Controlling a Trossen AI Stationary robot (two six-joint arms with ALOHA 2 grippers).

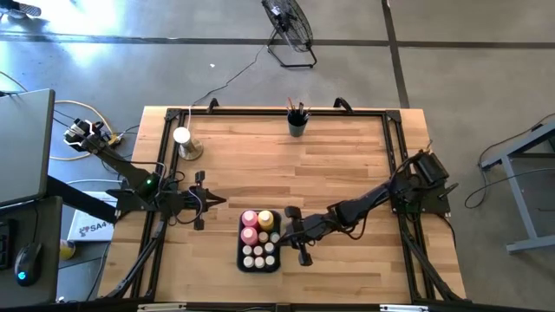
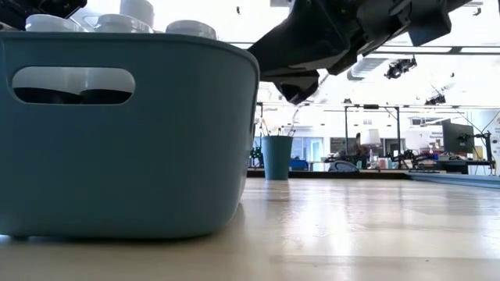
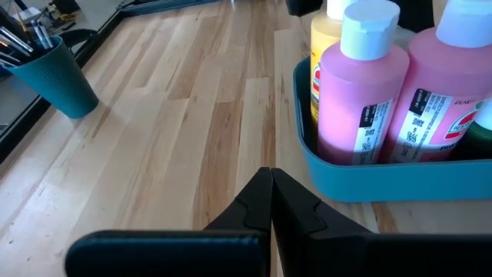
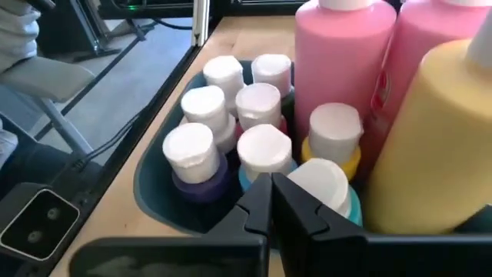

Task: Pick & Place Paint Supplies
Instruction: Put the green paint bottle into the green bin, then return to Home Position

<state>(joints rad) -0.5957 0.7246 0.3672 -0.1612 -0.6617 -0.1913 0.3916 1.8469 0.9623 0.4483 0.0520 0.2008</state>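
R gripper (image 1: 292, 236): fingers together, holds nothing, just beside teal plastic bin (image 1: 244, 260).
L gripper (image 1: 211, 200): fingers together, near bin, apart.
Supplies: tall pink squeeze bottles (image 4: 346, 69), yellow squeeze bottle (image 4: 430, 146), small white-capped paint bottles (image 4: 231, 127) w/in bin, right at R fingertips.
Brushes: dark-handled paintbrushes (image 1: 297, 111) in teal cup (image 1: 297, 126), well apart from both.

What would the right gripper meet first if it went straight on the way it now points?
Probably the small white-capped paint bottles in the teal bin. The shut right gripper points at them over the bin's near rim, the nearest cap just ahead; depth is hard to judge.
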